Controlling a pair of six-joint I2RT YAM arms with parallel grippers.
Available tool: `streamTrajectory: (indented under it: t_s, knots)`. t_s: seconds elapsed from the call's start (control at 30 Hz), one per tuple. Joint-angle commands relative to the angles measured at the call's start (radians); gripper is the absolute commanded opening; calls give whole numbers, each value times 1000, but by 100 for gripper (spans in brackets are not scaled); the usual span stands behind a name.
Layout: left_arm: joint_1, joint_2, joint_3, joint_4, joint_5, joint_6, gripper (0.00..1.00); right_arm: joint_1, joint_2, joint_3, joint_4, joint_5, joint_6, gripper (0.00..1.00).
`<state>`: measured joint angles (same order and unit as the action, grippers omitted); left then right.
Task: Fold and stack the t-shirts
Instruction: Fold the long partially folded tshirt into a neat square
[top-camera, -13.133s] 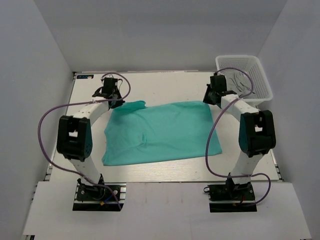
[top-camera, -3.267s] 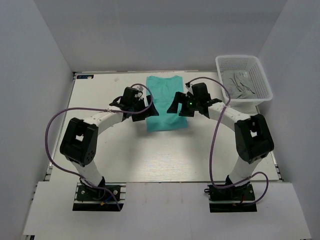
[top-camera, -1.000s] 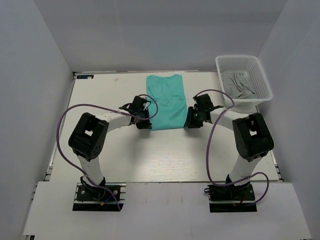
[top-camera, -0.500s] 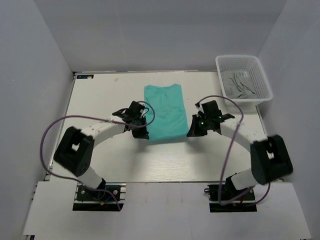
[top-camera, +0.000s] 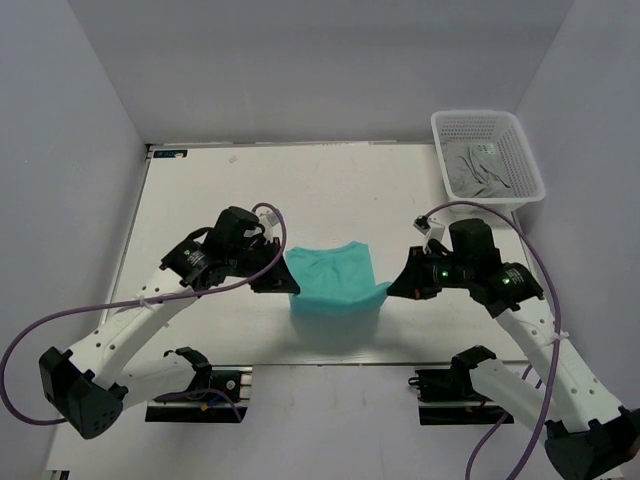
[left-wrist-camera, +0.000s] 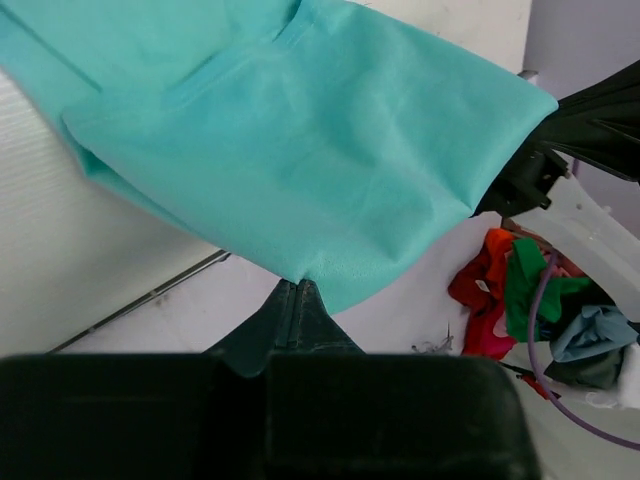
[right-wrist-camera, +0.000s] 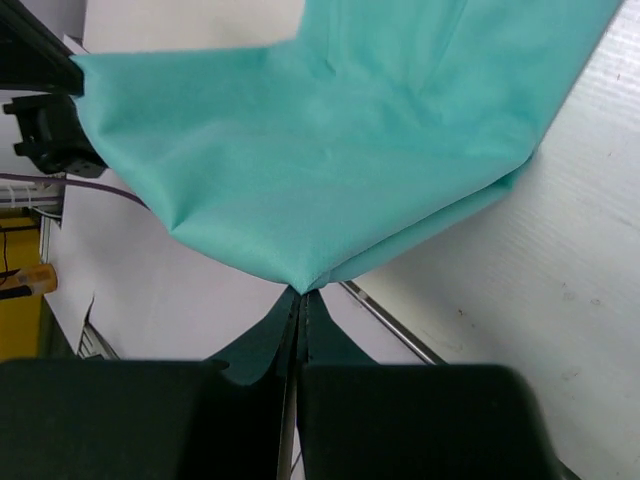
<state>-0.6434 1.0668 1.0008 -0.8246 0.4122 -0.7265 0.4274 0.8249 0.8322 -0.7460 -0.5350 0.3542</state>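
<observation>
L gripper (top-camera: 291, 286) clamped, R gripper (top-camera: 391, 290) clamped, both aloft

A matt white worktop (top-camera: 330, 190) stretches beyond the left tool (top-camera: 287, 284) and right tool (top-camera: 391, 290); plain pale grey walls (top-camera: 320, 70) rise behind it and outboard of each tool. Light is soft and even, shadows faint

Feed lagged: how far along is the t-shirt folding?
Done: the t-shirt looks folded into layers. In hand: left and right jaws are shut on its near corners, that end raised by the table's near edge. Left: laying it flat; grey cloth sits in the basket.
</observation>
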Motion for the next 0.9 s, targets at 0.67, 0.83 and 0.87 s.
streamTrajectory:
  t_s: [0.67,0.83,0.87]
  knots:
    - [25,249,197,-45,-475,-83,0,-35,359,183,250,112,74,0]
    - [34,344,231,-34,-545,-96,0,-56,495,228,280,130,81,0]
    - [34,355,231,-25,-556,-96,0,-58,505,231,290,144,89,0]
